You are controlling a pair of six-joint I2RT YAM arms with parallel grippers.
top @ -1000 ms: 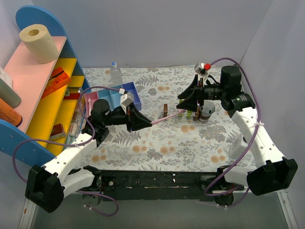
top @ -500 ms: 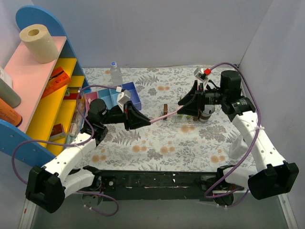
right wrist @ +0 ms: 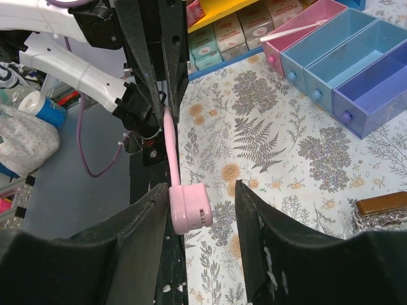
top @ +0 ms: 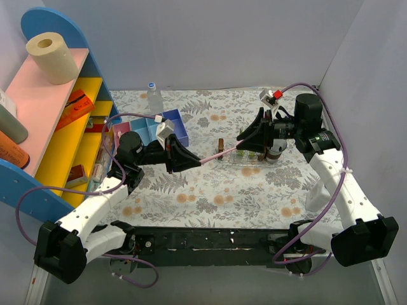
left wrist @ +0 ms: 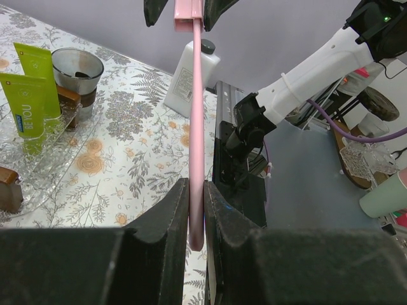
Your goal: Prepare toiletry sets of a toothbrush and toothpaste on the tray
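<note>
A long pink toothbrush (top: 219,154) hangs level above the table between both arms. My left gripper (top: 193,161) is shut on the handle's end (left wrist: 197,210). The capped head (right wrist: 189,213) lies between the open jaws of my right gripper (right wrist: 200,184); it touches the left finger, with a gap to the right finger. Two yellow-green toothpaste tubes (left wrist: 28,95) stand in the clear tray (left wrist: 28,168), which lies below the right gripper (top: 245,142) in the top view, the toothpaste (top: 254,151) partly hidden.
A metal cup (left wrist: 77,67) and a brown block (top: 220,146) stand by the tray (top: 238,166). A blue compartment box (top: 162,127), a water bottle (top: 152,95) and the coloured shelf (top: 57,121) are on the left. A white bottle (left wrist: 191,76) stands nearby.
My right gripper has come in over the toothbrush head and its jaws have narrowed around it. The left gripper stayed in place, still holding the handle.
</note>
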